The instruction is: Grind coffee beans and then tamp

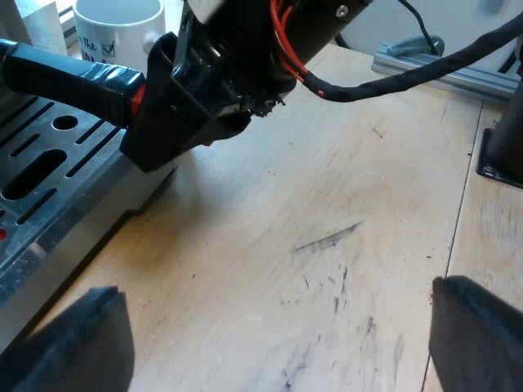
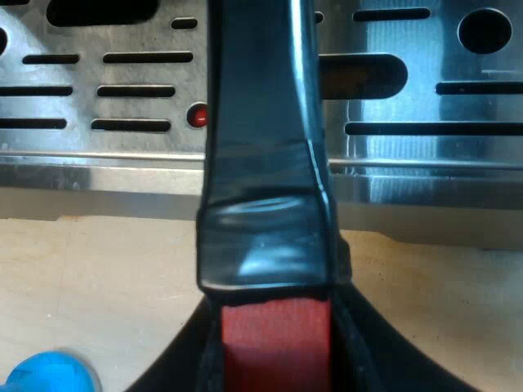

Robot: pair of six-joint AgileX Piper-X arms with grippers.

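The holder's dark handle (image 2: 261, 163) reaches out over the espresso machine's slotted metal drip tray (image 2: 425, 98). My right gripper (image 2: 276, 347) is shut on the handle's red end (image 2: 276, 331), one finger on each side. In the left wrist view the same right gripper (image 1: 176, 106) clasps the handle (image 1: 65, 73) at the tray's edge (image 1: 49, 180). My left gripper (image 1: 278, 343) hangs open over the bare wooden table (image 1: 327, 212), with nothing between its fingers (image 1: 73, 343). A blue tamper (image 2: 49, 371) lies on the wood close to the right gripper.
A white printed mug (image 1: 118, 24) stands beyond the held handle, near the machine. A dark base (image 1: 502, 147) and an aluminium rail (image 1: 441, 69) sit at the table's far side. The wood under my left gripper carries scuff marks.
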